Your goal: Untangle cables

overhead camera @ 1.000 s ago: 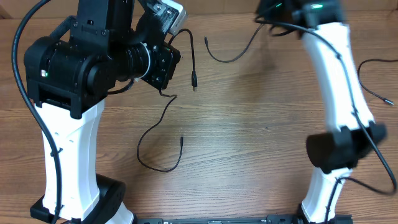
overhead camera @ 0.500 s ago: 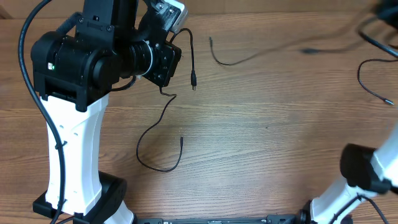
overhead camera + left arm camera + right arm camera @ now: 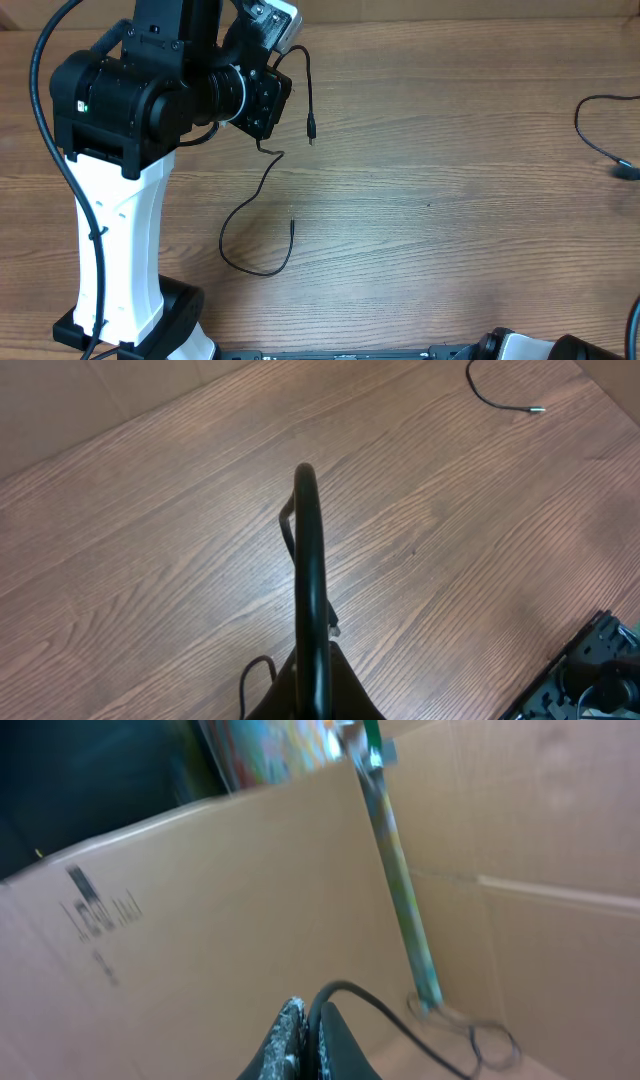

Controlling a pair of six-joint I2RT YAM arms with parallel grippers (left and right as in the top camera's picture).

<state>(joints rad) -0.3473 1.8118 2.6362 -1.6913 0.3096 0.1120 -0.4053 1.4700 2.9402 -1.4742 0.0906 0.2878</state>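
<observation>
Wood-grain table (image 3: 430,200); the right wrist view faces cardboard boxes (image 3: 200,900). Left gripper (image 3: 312,690), narrow, pinches the looped cable (image 3: 250,262), which trails from 11 toward 7 o'clock. Right gripper (image 3: 308,1040), outside the overhead frame, narrowly clamps a second cable (image 3: 400,1015). A third cable (image 3: 590,125) lies at 3 o'clock, edge-cropped. Three cables counted.

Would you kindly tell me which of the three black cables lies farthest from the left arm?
The cable at the table's right edge, alone there; the looped one sits close beside the left arm, and the other is held in the right gripper.
</observation>
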